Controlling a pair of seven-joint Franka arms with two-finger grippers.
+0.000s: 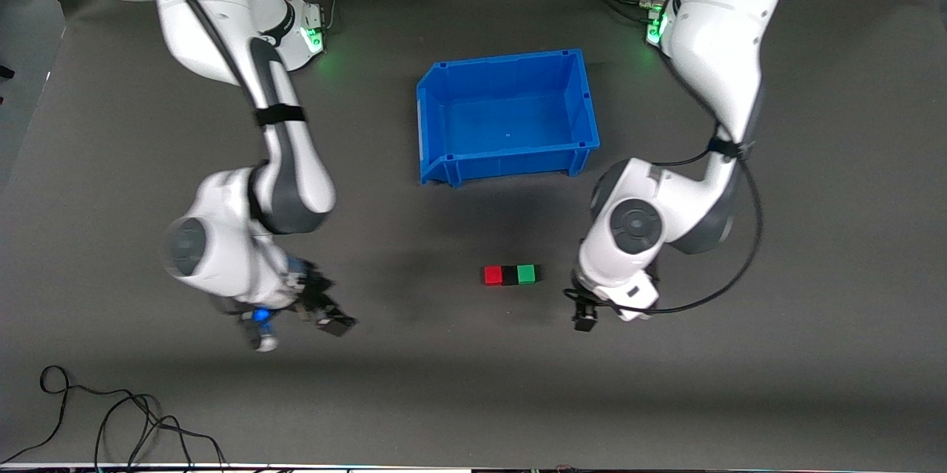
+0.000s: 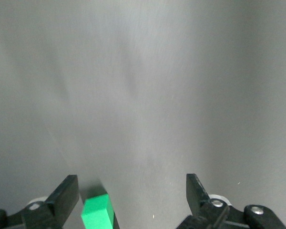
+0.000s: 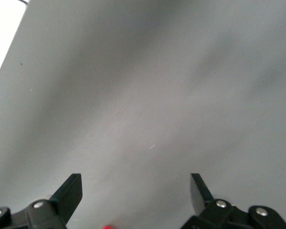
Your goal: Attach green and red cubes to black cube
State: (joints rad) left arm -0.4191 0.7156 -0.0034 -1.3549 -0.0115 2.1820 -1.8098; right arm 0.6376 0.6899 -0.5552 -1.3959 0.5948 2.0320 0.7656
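Note:
The red cube (image 1: 493,275), black cube (image 1: 510,275) and green cube (image 1: 526,274) lie in one row on the dark mat, touching, with the black one in the middle. My left gripper (image 1: 584,317) is open and empty over the mat, beside the green end of the row. The left wrist view shows the green cube (image 2: 96,214) close to one finger (image 2: 66,195), not between the pads. My right gripper (image 1: 329,317) is open and empty over the mat, well away from the red end. A sliver of the red cube (image 3: 107,227) shows in the right wrist view.
An empty blue bin (image 1: 510,162) stands on the mat, farther from the front camera than the cube row. Loose black cables (image 1: 111,421) lie at the mat's front edge toward the right arm's end.

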